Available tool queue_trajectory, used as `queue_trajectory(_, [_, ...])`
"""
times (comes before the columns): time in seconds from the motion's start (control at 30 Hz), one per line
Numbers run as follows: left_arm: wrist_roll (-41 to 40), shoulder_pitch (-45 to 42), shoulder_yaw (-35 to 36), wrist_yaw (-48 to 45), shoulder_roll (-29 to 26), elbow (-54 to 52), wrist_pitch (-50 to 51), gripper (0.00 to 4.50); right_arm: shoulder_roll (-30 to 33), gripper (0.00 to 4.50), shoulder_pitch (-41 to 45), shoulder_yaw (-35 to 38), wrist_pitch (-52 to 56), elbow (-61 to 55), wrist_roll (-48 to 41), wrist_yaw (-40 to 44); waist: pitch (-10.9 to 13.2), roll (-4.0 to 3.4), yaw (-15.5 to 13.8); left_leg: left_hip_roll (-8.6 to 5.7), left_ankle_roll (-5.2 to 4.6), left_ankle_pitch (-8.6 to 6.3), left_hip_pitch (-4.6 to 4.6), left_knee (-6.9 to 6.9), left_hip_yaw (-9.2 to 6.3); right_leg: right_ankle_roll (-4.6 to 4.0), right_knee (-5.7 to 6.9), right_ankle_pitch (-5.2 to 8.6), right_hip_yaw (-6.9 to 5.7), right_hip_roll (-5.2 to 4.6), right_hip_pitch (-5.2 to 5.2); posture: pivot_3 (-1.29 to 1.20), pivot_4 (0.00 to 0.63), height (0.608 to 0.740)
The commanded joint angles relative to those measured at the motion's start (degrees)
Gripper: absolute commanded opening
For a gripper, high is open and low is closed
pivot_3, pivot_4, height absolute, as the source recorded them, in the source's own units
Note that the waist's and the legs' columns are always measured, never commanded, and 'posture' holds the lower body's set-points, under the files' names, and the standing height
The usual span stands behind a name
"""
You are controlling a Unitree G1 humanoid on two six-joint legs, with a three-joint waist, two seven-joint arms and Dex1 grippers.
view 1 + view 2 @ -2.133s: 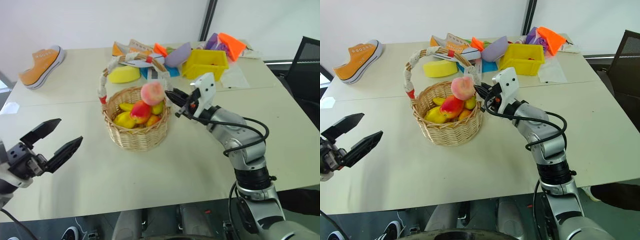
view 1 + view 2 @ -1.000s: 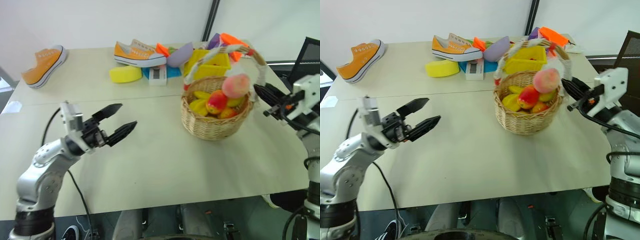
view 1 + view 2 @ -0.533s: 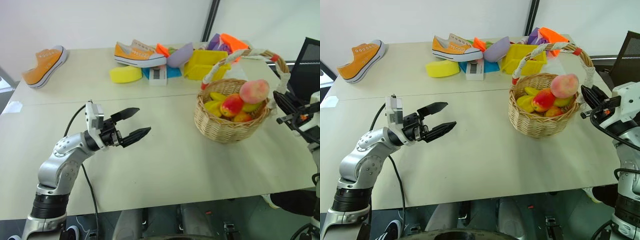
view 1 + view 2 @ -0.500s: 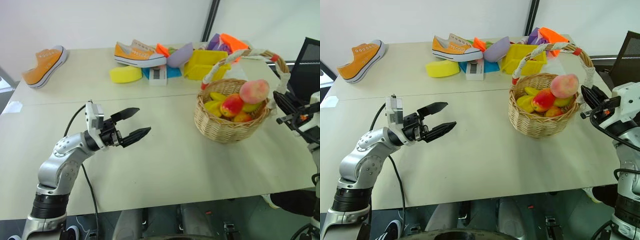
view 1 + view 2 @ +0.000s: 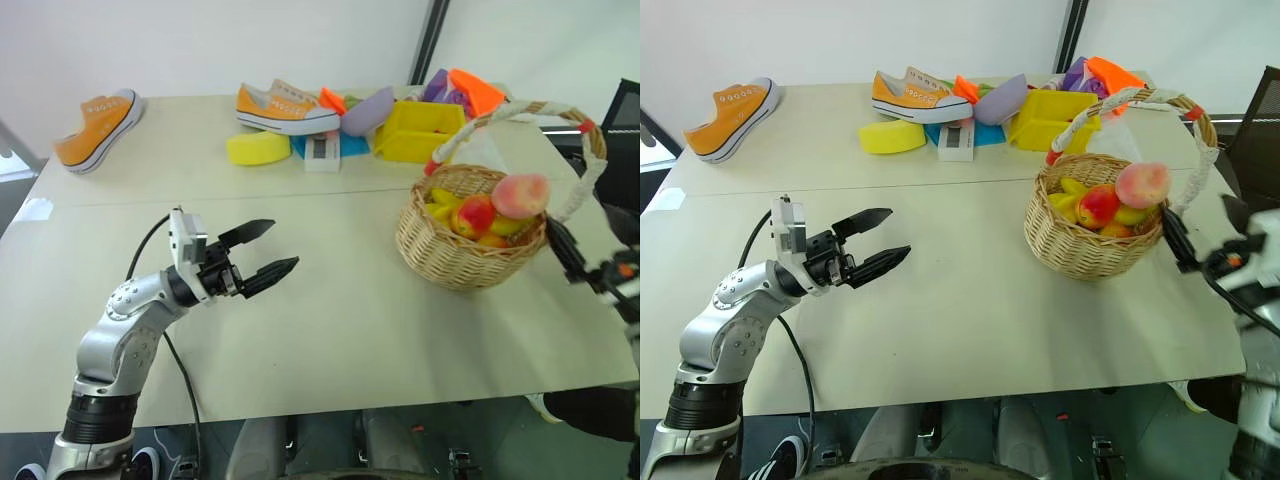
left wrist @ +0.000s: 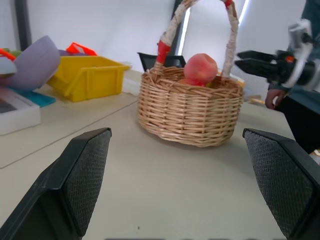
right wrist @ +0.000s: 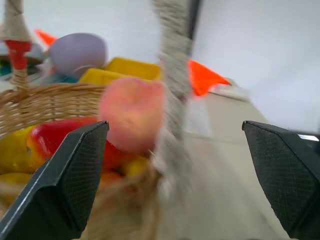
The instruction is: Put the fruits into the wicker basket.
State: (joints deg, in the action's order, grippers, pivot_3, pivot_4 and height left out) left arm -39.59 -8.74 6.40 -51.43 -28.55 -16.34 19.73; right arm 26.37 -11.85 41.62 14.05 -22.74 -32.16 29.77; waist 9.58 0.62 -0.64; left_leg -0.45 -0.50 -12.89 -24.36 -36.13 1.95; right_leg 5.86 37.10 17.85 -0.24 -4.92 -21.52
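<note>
Peach (image 5: 1142, 184) now sits atop the fruits in the basket (image 5: 1092, 240); I've opened my right gripper (image 5: 1206, 240) (left gripper (image 5: 880, 240) idle, open), so filling looks done.

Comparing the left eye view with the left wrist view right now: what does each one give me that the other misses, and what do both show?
Left eye alone: the left gripper seen whole, open over bare table, and two orange sneakers at the far edge. Left wrist alone: a side-on look at the wicker basket, the peach topping its rim. Both: basket, peach, yellow bin, and the open right gripper just beside the basket handle.
</note>
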Motion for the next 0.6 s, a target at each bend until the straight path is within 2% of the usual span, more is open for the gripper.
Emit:
queue_trajectory(0.03, [0.2, 0.1, 1.9, 0.1, -0.3, -1.0, -1.6, 4.50, -2.8, 4.45, -3.9, -2.0, -2.1, -11.3, -1.4, -1.4, -0.1, -0.12, 0.4, 0.00, 0.00, 0.00, 0.00, -0.01, 0.00, -0.01, 0.01, 0.00, 0.00, 0.00, 0.00, 0.00, 0.150, 0.740])
queue_trajectory(0.13, [0.9, 0.5, 3.6, 0.4, -1.1, 0.0, -2.5, 4.50, -3.0, 4.45, -3.8, -8.7, -0.4, -16.3, -2.1, -1.3, -0.1, -0.14, 1.7, 0.00, 0.01, 0.00, 0.08, -0.08, 0.02, -0.12, 0.00, 0.04, 0.06, -0.03, 0.08, 0.00, 0.150, 0.740])
queue_trajectory(0.2, [1.5, 1.1, 5.2, 0.8, -1.6, 0.5, -3.4, 4.50, -0.3, 4.45, -2.5, -15.7, 1.3, -19.2, -1.7, 1.6, -0.1, -0.14, 1.8, 0.00, 0.01, -0.01, 0.18, -0.05, 0.02, -0.24, 0.01, 0.10, 0.07, -0.03, 0.11, 0.00, 0.150, 0.740])
queue_trajectory(0.27, [2.2, 2.4, 6.8, 1.7, -2.0, 0.4, -4.1, 4.50, 2.1, 4.45, 2.3, -21.3, 5.6, -19.5, -4.6, 2.4, -0.1, -0.14, 1.8, 0.00, 0.01, 0.00, 0.18, 0.00, 0.02, -0.25, 0.01, 0.10, 0.06, -0.03, 0.09, 0.00, 0.150, 0.740])
queue_trajectory(0.37, [4.3, 5.4, 8.9, 4.2, -2.5, -0.5, -5.0, 4.50, 5.5, 4.45, 11.5, -29.1, 10.1, -15.6, -5.7, 6.2, -0.1, -0.13, 1.4, 0.02, 0.01, 0.00, 0.16, -0.02, 0.02, -0.25, -0.01, 0.10, 0.06, -0.04, 0.06, 0.00, 0.150, 0.740])
queue_trajectory(0.43, [5.8, 8.0, 10.3, 5.8, -3.3, -1.7, -5.3, 4.50, 7.9, 4.45, 17.1, -35.3, 10.2, -11.7, -1.9, 10.0, 0.0, -0.05, 1.3, 0.01, 0.01, -0.01, 0.15, -0.01, 0.01, -0.26, -0.06, 0.11, 0.05, -0.07, 0.07, 0.00, 0.150, 0.740])
queue_trajectory(0.6, [7.9, 13.5, 15.2, 11.3, -4.4, -4.0, -4.6, 4.50, 6.9, 4.45, 26.1, -43.6, 7.7, -1.8, 2.1, 15.6, 0.0, 0.03, 1.2, 0.00, 0.01, -0.02, -0.05, 0.00, -0.01, -0.27, -0.15, 0.11, 0.03, -0.12, -0.07, 0.00, 0.150, 0.740])
